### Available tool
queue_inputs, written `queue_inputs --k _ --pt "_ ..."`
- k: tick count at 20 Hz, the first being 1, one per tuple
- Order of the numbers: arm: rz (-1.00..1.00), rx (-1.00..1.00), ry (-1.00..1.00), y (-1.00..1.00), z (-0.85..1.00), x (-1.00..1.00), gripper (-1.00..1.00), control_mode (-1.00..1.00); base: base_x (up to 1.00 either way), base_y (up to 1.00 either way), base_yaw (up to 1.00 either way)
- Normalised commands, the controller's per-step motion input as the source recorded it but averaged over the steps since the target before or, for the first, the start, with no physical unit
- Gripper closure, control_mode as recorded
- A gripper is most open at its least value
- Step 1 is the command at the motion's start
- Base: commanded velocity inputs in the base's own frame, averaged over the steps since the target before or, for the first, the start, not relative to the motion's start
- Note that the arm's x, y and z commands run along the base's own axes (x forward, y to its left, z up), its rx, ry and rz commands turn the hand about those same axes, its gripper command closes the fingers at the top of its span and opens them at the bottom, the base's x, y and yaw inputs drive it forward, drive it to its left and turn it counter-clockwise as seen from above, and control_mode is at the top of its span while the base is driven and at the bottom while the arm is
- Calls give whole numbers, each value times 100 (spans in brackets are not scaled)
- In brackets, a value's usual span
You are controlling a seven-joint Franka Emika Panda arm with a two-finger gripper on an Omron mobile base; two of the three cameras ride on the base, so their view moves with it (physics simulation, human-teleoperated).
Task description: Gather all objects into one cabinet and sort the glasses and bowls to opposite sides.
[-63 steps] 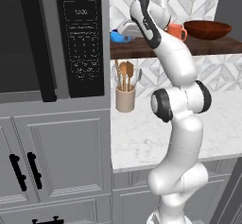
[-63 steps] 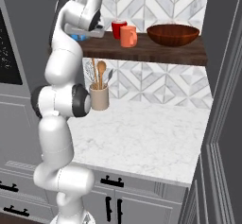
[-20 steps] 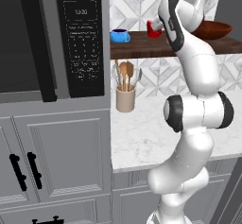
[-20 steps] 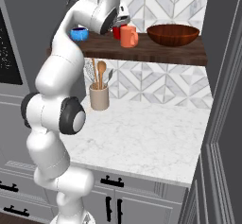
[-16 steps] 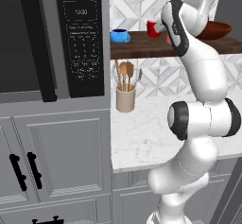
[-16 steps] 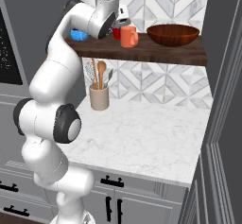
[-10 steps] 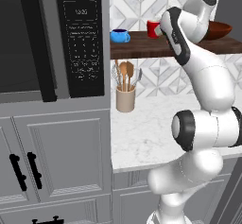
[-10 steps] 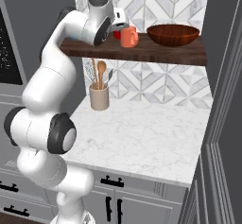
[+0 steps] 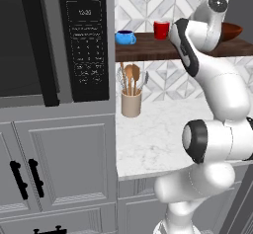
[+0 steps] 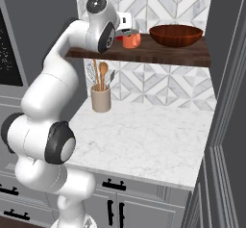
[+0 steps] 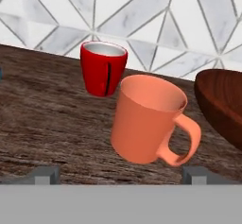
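Gripper open, empty, lined up on orange mug on shelf. Relative to orange mug: red mug just behind-left, bowl just right, blue mug far left. Step: approaching orange mug. Next: advance, close on body, shift away from bowl.

The glossy white robot arm is built of thick, rounded, tube-like segments that swell at each joint. Dark grey, round caps close off the joints at their sides, one ringed by a narrow dark band. The same dark discs show on the other side, and a smaller dark cap sits on the uppermost rounded link.
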Motion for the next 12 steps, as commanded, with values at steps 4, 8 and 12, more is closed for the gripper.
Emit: queue_inputs --k 4,8,12 --pt "-13 1 0 -46 0 12 -100 -100 0 0 0" --pt "-9 7 0 -23 0 7 -100 -100 0 0 0" --pt "-9 10 0 -26 0 2 -100 -100 0 0 0"
